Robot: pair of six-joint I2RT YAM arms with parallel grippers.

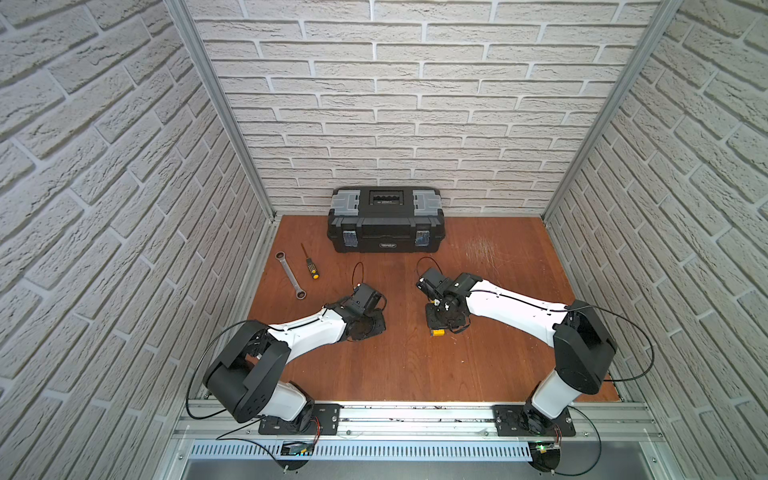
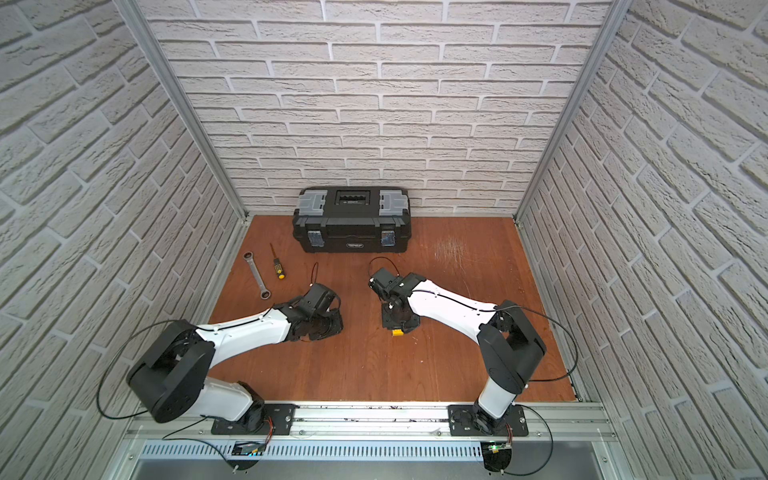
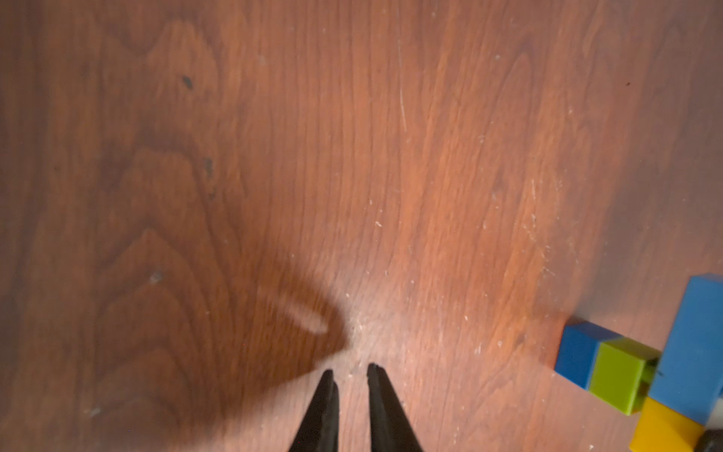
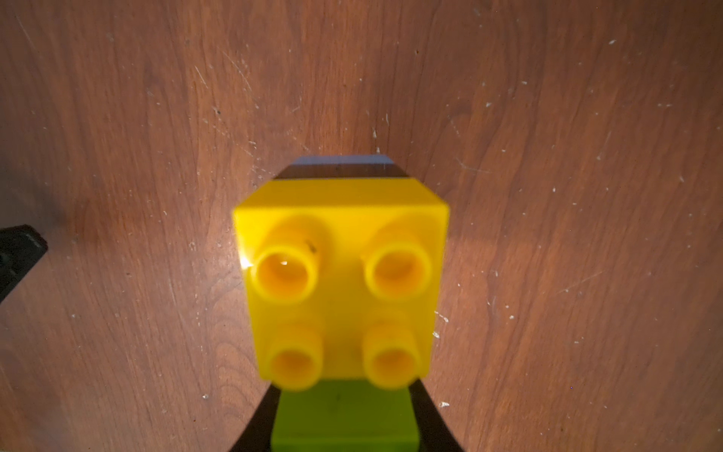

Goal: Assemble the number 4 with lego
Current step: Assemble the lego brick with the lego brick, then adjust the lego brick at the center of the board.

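The number 4 shows in part in the left wrist view: a square blue brick (image 3: 579,356), a lime green brick (image 3: 622,375), a long blue brick (image 3: 696,344) and a yellow brick (image 3: 665,426), all joined. My left gripper (image 3: 350,370) points at bare wood beside it, with a narrow empty gap between its jaws. My right gripper (image 4: 344,391) is shut on the green brick (image 4: 344,415), just behind a yellow brick (image 4: 340,281) whose studs face the camera. In both top views only that yellow lego (image 1: 436,332) (image 2: 398,332) peeks out under the right wrist.
A black-and-grey toolbox (image 1: 384,220) stands shut against the back wall. A yellow-tipped screwdriver (image 1: 309,264) and a steel wrench (image 1: 290,274) lie at the back left of the wooden floor (image 1: 498,353). Brick-patterned walls close in three sides.
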